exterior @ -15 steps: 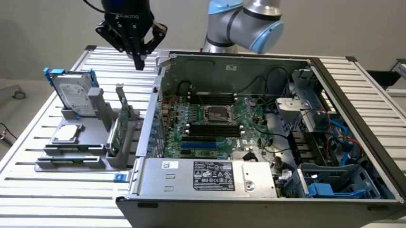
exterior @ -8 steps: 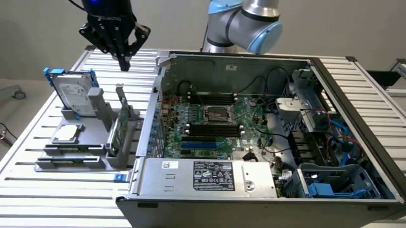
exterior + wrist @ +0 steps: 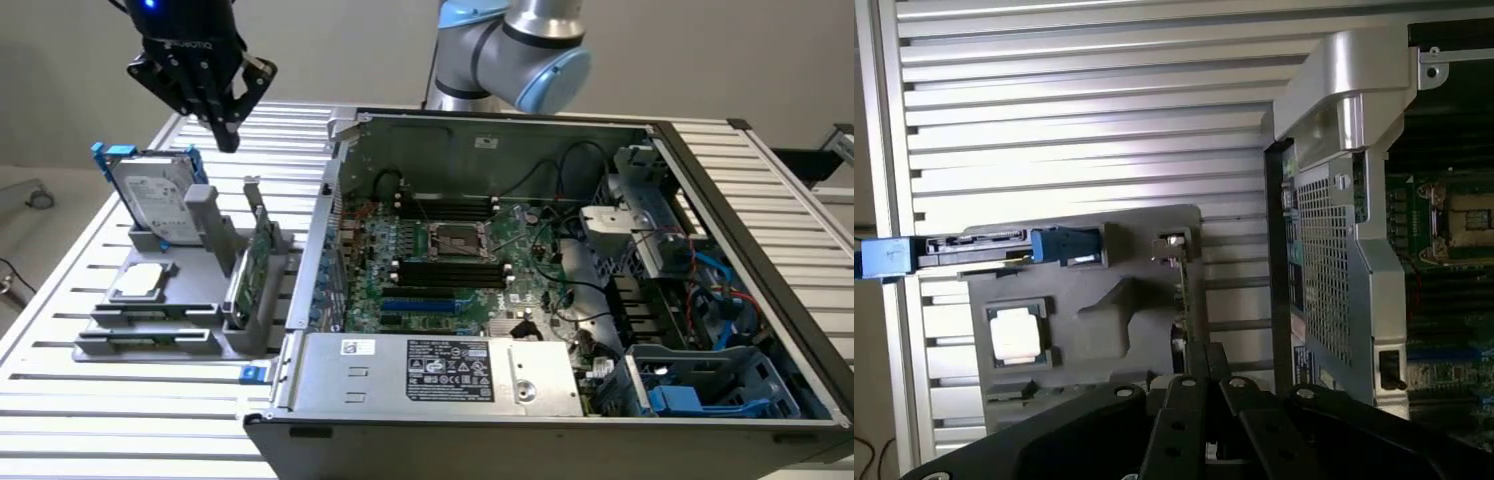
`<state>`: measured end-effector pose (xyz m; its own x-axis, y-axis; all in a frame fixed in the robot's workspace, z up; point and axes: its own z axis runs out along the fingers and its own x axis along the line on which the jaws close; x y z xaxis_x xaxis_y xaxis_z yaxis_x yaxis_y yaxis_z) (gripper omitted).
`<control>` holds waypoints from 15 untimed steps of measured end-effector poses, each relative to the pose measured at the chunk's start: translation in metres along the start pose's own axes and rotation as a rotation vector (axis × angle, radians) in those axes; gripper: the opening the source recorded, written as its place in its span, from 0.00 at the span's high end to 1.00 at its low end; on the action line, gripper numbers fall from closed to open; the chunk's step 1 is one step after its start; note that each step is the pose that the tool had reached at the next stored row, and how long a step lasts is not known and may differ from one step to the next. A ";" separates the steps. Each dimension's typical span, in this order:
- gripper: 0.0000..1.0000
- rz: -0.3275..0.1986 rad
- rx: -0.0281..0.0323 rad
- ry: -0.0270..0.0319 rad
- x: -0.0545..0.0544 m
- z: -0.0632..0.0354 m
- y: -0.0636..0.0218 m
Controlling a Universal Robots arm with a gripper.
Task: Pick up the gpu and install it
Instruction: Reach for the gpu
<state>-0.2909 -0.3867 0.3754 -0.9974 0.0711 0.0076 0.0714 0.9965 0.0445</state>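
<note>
Exterior view: gripper (image 3: 227, 138) hangs in the air over the grey holder (image 3: 187, 312), fingers pressed together, gripping nothing. The gpu (image 3: 251, 268) stands on edge in the holder's slot on the side nearest the PC case (image 3: 481, 135), green board, untouched. This view also gives the case interior: motherboard (image 3: 534, 290) and long black memory slots (image 3: 451, 273). The wrist view gets a strip of that board past the perforated metal side wall (image 3: 1324, 260). Wrist view looks down on the holder: the gpu is 1 thin edge just past the closed fingertips, CPU (image 3: 1014, 335) flat in a square pocket, hard drive (image 3: 974, 240) edge-on with blue frame. Narrow gap between holder and case wall. Open ribbed aluminium table (image 3: 1084, 100) on the holder's other sides.
</note>
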 end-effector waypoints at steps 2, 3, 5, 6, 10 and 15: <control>0.89 0.000 0.0006 0.0015 0.009 0.0015 -0.0006; 0.89 0.000 0.0012 0.0020 0.012 0.0023 -0.0009; 0.89 -0.009 0.0039 0.0034 0.014 0.0034 -0.0011; 0.89 -0.021 0.0052 0.0042 0.014 0.0035 -0.0011; 0.89 -0.093 0.0061 0.0071 0.014 0.0038 -0.0011; 0.89 -0.163 0.0125 -0.0209 0.014 0.0040 -0.0011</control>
<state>-0.3052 -0.3867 0.3714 -0.9957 -0.0905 -0.0195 -0.0911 0.9954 0.0310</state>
